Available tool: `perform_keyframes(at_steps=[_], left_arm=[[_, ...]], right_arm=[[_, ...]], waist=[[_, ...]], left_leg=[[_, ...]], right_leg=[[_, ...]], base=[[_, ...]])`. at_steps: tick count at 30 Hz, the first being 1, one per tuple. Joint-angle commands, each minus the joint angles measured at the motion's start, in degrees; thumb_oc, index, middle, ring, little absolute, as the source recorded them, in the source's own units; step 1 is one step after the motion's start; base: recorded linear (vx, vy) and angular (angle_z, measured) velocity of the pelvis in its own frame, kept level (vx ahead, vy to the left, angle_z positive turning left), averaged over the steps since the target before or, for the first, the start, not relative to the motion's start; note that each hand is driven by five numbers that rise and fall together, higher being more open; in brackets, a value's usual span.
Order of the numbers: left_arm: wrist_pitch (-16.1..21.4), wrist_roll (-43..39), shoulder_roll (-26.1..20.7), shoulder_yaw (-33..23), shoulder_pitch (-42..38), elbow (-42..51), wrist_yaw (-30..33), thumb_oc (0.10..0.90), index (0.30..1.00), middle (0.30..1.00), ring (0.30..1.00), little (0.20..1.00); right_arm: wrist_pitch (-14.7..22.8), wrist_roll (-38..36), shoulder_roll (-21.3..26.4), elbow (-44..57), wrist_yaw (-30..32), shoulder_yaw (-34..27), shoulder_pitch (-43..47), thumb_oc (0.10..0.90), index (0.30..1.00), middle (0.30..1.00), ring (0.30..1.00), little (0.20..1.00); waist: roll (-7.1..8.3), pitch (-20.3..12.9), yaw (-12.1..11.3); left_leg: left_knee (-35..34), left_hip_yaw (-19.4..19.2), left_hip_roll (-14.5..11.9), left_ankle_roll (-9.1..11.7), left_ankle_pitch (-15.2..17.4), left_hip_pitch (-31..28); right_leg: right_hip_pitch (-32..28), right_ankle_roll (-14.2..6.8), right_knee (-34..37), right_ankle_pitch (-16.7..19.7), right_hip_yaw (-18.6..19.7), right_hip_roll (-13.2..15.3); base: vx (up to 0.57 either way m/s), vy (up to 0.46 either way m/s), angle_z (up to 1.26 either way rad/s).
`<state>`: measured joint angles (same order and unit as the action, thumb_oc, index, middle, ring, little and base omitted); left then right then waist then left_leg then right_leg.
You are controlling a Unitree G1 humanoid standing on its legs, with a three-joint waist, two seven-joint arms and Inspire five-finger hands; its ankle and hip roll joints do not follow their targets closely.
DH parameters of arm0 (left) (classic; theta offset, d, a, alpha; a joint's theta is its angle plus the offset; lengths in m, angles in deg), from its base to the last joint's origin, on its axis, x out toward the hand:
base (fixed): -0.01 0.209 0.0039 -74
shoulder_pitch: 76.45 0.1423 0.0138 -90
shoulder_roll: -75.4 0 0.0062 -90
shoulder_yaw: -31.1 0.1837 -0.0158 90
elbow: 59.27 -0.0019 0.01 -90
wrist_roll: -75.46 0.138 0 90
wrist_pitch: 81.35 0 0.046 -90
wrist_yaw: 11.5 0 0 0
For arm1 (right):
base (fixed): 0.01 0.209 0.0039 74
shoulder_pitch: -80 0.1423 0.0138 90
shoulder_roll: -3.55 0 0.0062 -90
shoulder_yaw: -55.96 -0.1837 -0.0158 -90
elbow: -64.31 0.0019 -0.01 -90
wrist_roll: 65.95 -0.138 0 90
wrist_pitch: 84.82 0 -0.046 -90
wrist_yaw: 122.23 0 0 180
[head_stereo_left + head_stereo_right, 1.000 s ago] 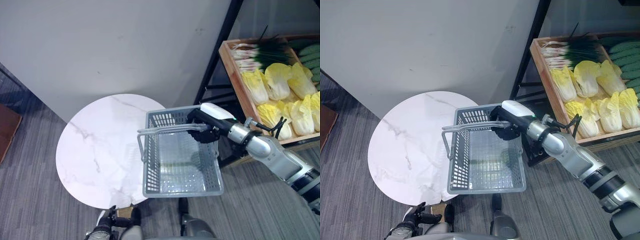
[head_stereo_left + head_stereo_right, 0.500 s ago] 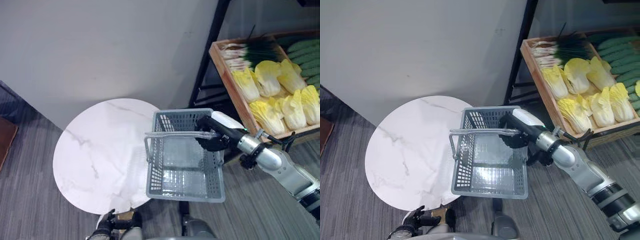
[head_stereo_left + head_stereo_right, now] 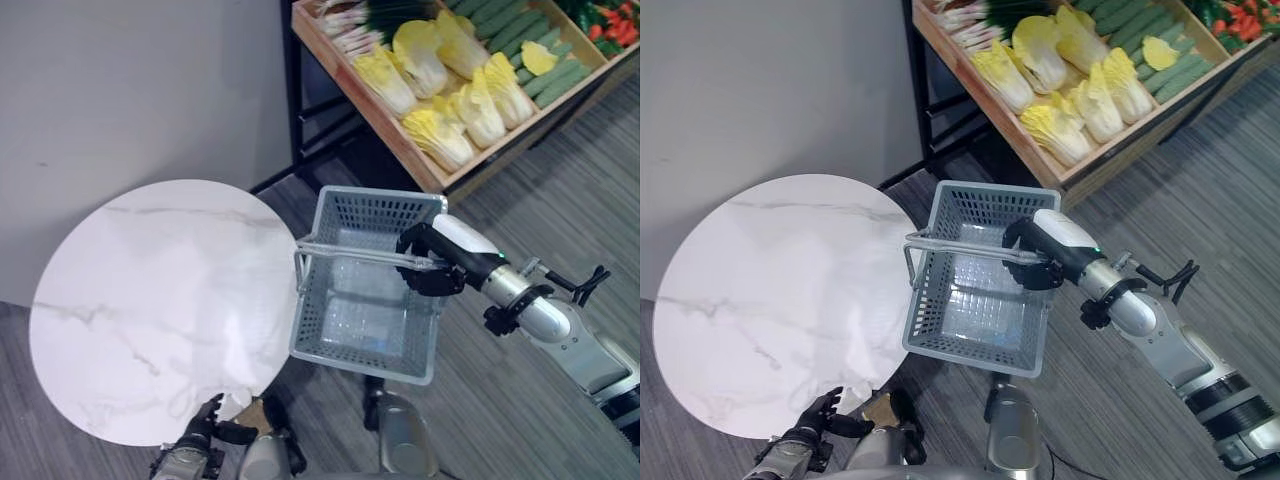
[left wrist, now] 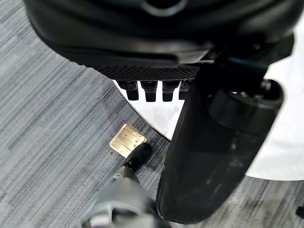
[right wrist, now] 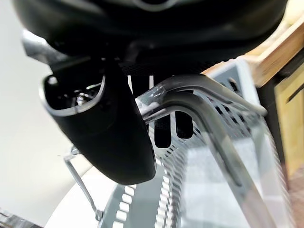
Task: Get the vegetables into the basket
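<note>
An empty grey mesh basket [image 3: 372, 204] hangs off the floor beside the round table's right edge. My right hand [image 3: 436, 264] is shut on its handle [image 3: 345, 253]; its own wrist view shows the handle [image 5: 190, 95] running under the curled fingers [image 5: 161, 130]. The vegetables lie in a wooden crate [image 3: 420, 168] on a black shelf at the upper right. They are pale yellow cabbages [image 3: 442, 132], green cucumbers [image 3: 503, 22], scallions [image 3: 350, 14] and something red [image 3: 612, 22]. My left hand [image 3: 812, 418] hangs low by the table's near edge, open and holding nothing.
A round white marble table [image 3: 150, 300] fills the left half, with a grey wall [image 3: 130, 80] behind it. Grey carpet [image 3: 560, 170] runs between the basket and the shelf. A small brass plate [image 4: 126, 140] lies on the floor under the table's edge.
The whole view has swung toward the shelf, so more of the crate shows. The basket stays in my right hand and now hangs just off the table's edge, nearer the crate.
</note>
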<state>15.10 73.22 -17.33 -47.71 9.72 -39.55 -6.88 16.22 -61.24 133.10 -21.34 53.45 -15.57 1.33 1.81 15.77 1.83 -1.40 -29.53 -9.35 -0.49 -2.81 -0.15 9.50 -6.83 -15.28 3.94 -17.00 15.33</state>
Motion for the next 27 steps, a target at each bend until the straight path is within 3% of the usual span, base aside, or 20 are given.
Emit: perform_keyframes(at_steps=[1,2,4,6,9,13,18,22,27], left_arm=[[0.1,1.2,-0.2,-1.3,4.0,-0.8,-0.5,0.9,1.0,1.0,1.0,1.0],[0.1,1.2,-0.2,-1.4,4.1,-0.7,-0.5,0.9,1.0,1.0,1.0,1.0],[0.0,0.4,0.0,-2.2,4.1,-0.9,-0.1,0.9,1.0,1.0,1.0,1.0],[-0.2,-0.4,-0.1,-3.5,4.4,-1.3,0.0,0.9,1.0,1.0,1.0,1.0],[-0.3,-0.7,0.2,-4.1,4.5,-1.8,0.0,0.9,1.0,1.0,1.0,1.0],[-0.3,0.3,1.8,-4.5,4.7,-3.1,0.2,0.9,1.0,1.0,1.0,1.0],[-0.3,0.8,3.1,-4.6,5.1,-3.0,0.2,0.9,1.0,1.0,1.0,1.0],[-0.2,1.3,3.5,-4.5,5.1,-3.0,0.3,0.9,1.0,1.0,1.0,1.0],[0.2,2.3,4.3,-3.5,4.7,-2.3,-0.2,0.9,1.0,1.0,1.0,1.0]], right_arm=[[6.1,-3.9,-2.5,6.9,4.3,-2.1,13.0,0.4,0.3,0.3,0.3,0.3],[6.1,-3.9,-2.5,6.9,4.3,-2.0,13.1,0.4,0.3,0.3,0.3,0.3],[5.9,-4.2,-3.6,6.3,4.2,-0.5,14.7,0.4,0.3,0.3,0.3,0.3],[6.0,-4.6,-4.2,6.9,4.0,0.3,15.4,0.4,0.3,0.3,0.3,0.3],[6.1,-4.8,-4.2,7.1,3.9,0.4,15.5,0.4,0.3,0.3,0.3,0.3],[6.6,-3.9,-2.1,8.8,3.8,-0.5,14.0,0.4,0.3,0.3,0.3,0.3],[7.0,-3.0,0.6,9.5,4.3,-4.6,8.5,0.4,0.3,0.3,0.3,0.3],[7.2,-2.5,1.3,10.3,4.7,-8.0,4.3,0.4,0.3,0.3,0.3,0.3],[7.7,-2.9,1.2,11.2,5.0,-16.0,-5.6,0.4,0.3,0.3,0.3,0.3]], waist=[[1.82,-7.0,-2.3],[1.91,-7.0,-2.4],[3.25,-8.2,-4.3],[4.05,-8.3,-6.0],[3.94,-8.2,-6.1],[2.07,-7.6,-4.5],[0.27,-6.3,-2.5],[-0.91,-6.0,-1.3],[-3.01,-5.8,1.7]], left_leg=[[2.6,0.7,0.3,2.7,1.0,7.0],[2.7,0.6,0.3,2.7,1.1,6.9],[4.2,-3.4,-0.9,2.5,0.3,9.3],[5.3,-6.7,-2.4,3.5,-0.2,9.3],[7.1,-7.0,-3.6,4.2,-0.6,9.7],[8.7,-7.1,-7.0,7.1,-3.6,10.6],[9.8,-7.4,-10.2,9.4,-6.1,10.3],[9.0,-8.0,-11.3,10.3,-7.5,9.2],[8.2,-7.7,-13.2,12.2,-10.1,7.4]], right_leg=[[-8.7,-5.4,2.6,3.2,1.5,5.2],[-8.8,-5.5,2.8,3.3,1.6,5.2],[-12.8,-5.6,3.3,4.4,0.2,4.4],[-13.2,-6.2,7.0,4.2,-4.6,4.0],[-13.2,-5.7,8.4,2.5,-6.8,3.3],[-14.0,-3.3,13.6,-3.8,-6.8,-0.8],[-14.7,-2.1,15.4,-5.6,-5.5,-3.9],[-14.2,-1.4,14.6,-6.3,-4.2,-4.9],[-14.1,0.3,14.1,-7.8,-1.8,-7.2]], base=[[-0.16,-0.002,-0.98],[-0.23,-0.083,-1.06],[-0.22,-0.079,-1.17],[-0.11,-0.129,-1.91],[-0.04,-0.121,-0.67],[-0.04,-0.199,-0.14],[-0.05,-0.139,-0.13],[-0.04,-0.073,-0.15],[-0.02,-0.115,-0.12]])
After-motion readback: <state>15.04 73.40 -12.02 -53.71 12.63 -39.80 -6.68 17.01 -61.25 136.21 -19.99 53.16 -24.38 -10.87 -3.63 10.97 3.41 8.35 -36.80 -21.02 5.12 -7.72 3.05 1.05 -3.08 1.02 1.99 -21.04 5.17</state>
